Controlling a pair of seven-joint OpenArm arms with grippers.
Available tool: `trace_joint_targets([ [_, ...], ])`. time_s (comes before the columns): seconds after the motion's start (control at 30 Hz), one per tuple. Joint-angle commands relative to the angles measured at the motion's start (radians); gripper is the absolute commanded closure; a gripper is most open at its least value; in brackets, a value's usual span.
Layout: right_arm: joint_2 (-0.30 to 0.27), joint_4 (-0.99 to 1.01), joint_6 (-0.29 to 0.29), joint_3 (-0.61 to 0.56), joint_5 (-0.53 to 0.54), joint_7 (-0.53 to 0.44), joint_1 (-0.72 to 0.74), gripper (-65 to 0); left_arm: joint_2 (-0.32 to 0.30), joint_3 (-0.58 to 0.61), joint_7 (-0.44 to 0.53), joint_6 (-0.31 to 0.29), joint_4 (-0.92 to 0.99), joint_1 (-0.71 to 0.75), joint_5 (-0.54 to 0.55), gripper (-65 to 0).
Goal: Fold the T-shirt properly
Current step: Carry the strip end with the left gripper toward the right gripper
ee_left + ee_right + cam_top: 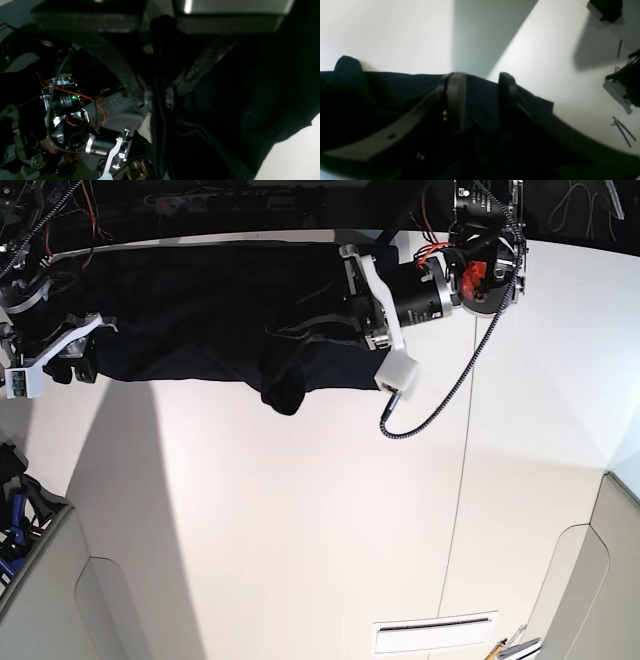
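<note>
The black T-shirt (200,310) lies stretched along the far edge of the white table (300,510), with a bunched lump hanging toward me near its middle. My left gripper (350,315) is at the bunched lump. In the left wrist view the left gripper (160,96) is shut on a dark fold of the T-shirt (250,87). My right gripper (80,345) is at the shirt's left end. In the right wrist view the right gripper (481,77) has its fingers (456,95) apart, with flat fabric of the T-shirt (382,100) lying beneath and beyond them.
A grey cable (440,405) loops from the left arm to its wrist camera. Wires and a power strip run behind the far edge. A bin (20,510) with blue items stands at the left. Black cable ties (623,131) lie on the table (395,32).
</note>
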State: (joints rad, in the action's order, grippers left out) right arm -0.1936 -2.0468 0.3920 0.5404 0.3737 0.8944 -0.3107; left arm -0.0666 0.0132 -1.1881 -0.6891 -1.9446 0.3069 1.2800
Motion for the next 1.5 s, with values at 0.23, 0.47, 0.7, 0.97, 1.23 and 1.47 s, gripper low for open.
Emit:
trace_joint_targets([
  [0.23, -0.011, -0.018, -0.003, 0.005, 0.013, -0.023, 0.002, -22.1, 0.003, 0.001, 0.025, -0.009, -0.002, -0.005, 0.016, 0.0],
  [0.47, -0.011, -0.018, -0.003, 0.005, 0.018, -0.023, 0.002, -22.1, 0.003, 0.001, 0.069, -0.009, 0.059, -0.011, -0.074, 0.0],
  [0.7, -0.011, -0.018, -0.003, 0.005, 0.056, -0.023, 0.003, -22.1, 0.003, 0.001, 0.074, -0.009, 0.068, -0.024, -0.074, 0.0],
  [0.97, -0.011, -0.018, -0.003, 0.005, 0.057, -0.023, 0.002, -22.1, 0.005, 0.003, 0.082, -0.009, 0.114, -0.041, -0.088, 0.0],
  [1.23, -0.011, -0.018, -0.003, 0.005, 0.057, -0.023, 0.003, -22.1, 0.006, 0.087, 0.112, -0.009, 0.121, -0.041, -0.090, 0.0],
  [1.47, -0.011, -0.018, -0.003, 0.005, 0.056, -0.023, 0.003, -22.1, 0.006, 0.142, 0.140, -0.009, 0.120, -0.041, -0.095, -30.5],
])
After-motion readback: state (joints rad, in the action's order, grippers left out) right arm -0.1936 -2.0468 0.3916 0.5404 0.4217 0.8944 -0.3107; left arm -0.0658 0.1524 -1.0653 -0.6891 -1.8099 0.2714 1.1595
